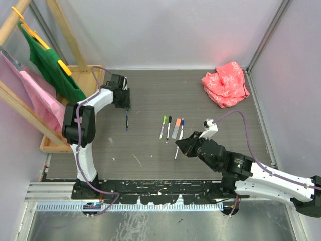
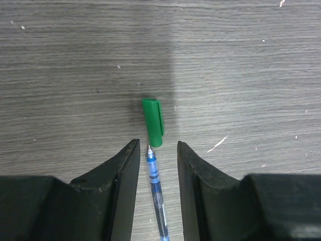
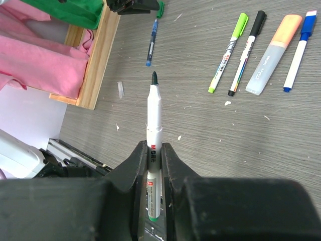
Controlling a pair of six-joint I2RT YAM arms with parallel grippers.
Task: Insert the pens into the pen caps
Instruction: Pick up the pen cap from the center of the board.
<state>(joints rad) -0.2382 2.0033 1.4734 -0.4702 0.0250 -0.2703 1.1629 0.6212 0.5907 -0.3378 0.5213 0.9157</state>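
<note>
The white marker [image 3: 153, 125], nib bare and its rear end green, is clamped by the back half of its barrel in the right gripper [image 3: 153, 150], whose jaws are closed narrow on it. It is held above the table [image 1: 150, 95] right of centre, on the near side of four capped pens [image 3: 271, 55] lying in a row, with its nib pointing toward the far side. The matching green cap [image 2: 153, 122] lies at the far left on the table, at the far tip of a blue pen [image 2: 156, 193], touching it or just beside it. The left gripper [image 2: 155, 146] hangs over that spot with its jaws moderately apart on either side of the blue pen, holding nothing. The cap looks light, stiff and smooth, so it would likely skate or tip under a sideways push, though its clip should stop it rolling. It is probably best pinched across its sides near the closed end, leaving the mouth free for the nib. The marker is equally light and rigid, and a grip far back on the barrel leaves plenty of it clear. A wooden frame [image 3: 103, 47] and pink cloth [image 3: 40, 60] sit further left.
</note>
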